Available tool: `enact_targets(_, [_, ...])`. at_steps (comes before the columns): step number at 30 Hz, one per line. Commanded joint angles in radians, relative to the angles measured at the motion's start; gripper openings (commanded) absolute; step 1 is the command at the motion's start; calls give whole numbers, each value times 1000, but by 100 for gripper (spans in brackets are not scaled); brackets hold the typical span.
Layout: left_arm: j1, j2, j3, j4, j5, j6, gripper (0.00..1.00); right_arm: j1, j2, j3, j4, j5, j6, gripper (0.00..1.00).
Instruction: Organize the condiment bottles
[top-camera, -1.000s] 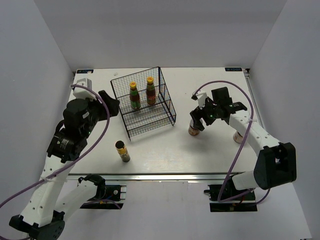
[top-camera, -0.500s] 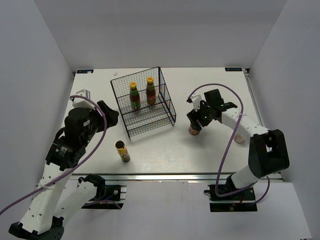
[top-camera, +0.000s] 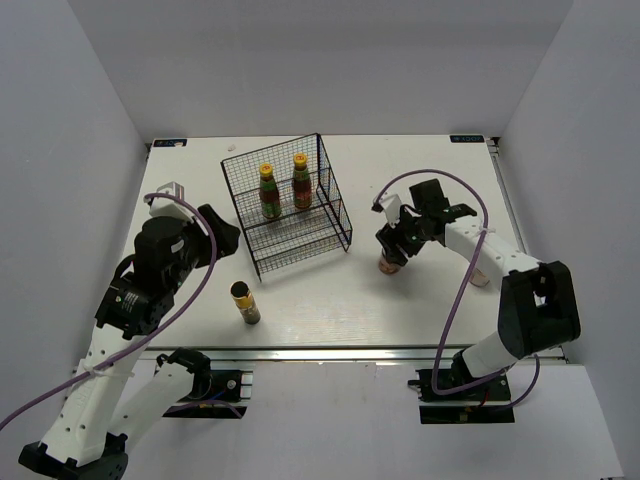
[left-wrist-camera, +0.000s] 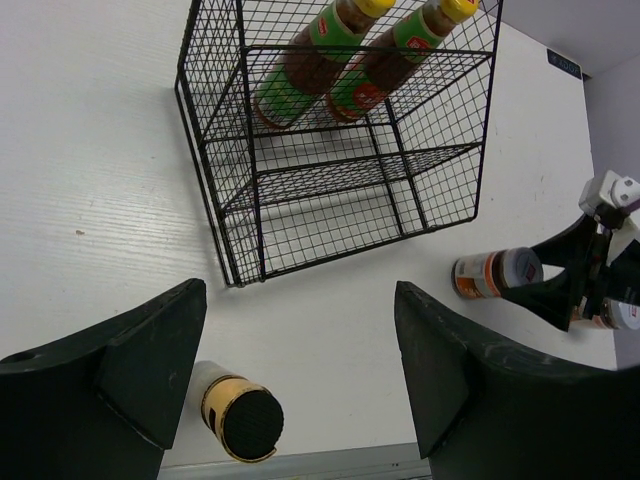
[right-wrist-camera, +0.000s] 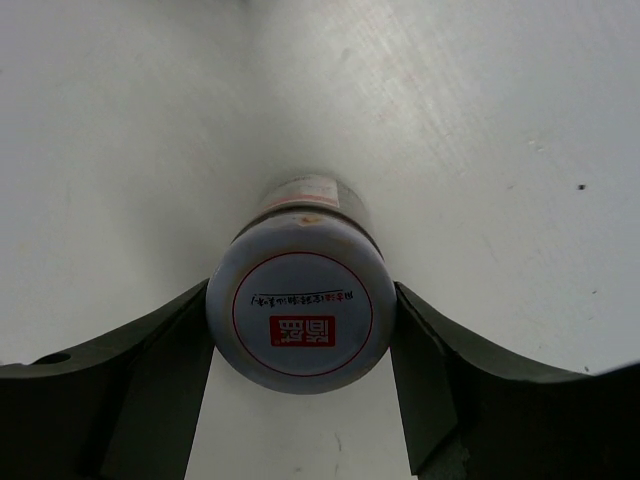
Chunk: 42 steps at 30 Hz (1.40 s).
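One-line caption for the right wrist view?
Right claw straddling a white-lidded jar that stands upright on the white table.

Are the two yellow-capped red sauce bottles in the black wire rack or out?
In. Both yellow-capped red sauce bottles stand upright on the upper shelf of the black wire rack.

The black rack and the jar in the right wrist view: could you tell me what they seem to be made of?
Rack: thin black rods in an open grid, probably coated metal wire. Jar: smooth white lid with red print, likely plastic; the body is mostly hidden.
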Motion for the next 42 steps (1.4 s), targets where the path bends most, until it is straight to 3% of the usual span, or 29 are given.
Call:
enact_targets(1, [0,-22,-10,-9,-2,-6,86,4,-105,84,-189,-150,-168,0])
enact_targets(6, [0,-22,-40,22,12,-9,86,6,-197,163,-348,-339,-307,0])
enact_targets(12, [0,-8,-35,31,16,6,86,82,-148,312,-332,-430,-212,0])
enact_targets(19, [0,-8,-26,31,10,11,87,269,-32,471,-137,-340,63,0])
enact_targets(26, [0,-42,-30,23,-3,-3,86,349,126,605,-7,-188,307,0])
enact_targets(32, [0,-57,-29,8,-13,-9,86,363,218,684,35,-80,391,0])
enact_targets(42, [0,-62,-41,13,-16,-9,87,365,280,666,98,76,445,0])
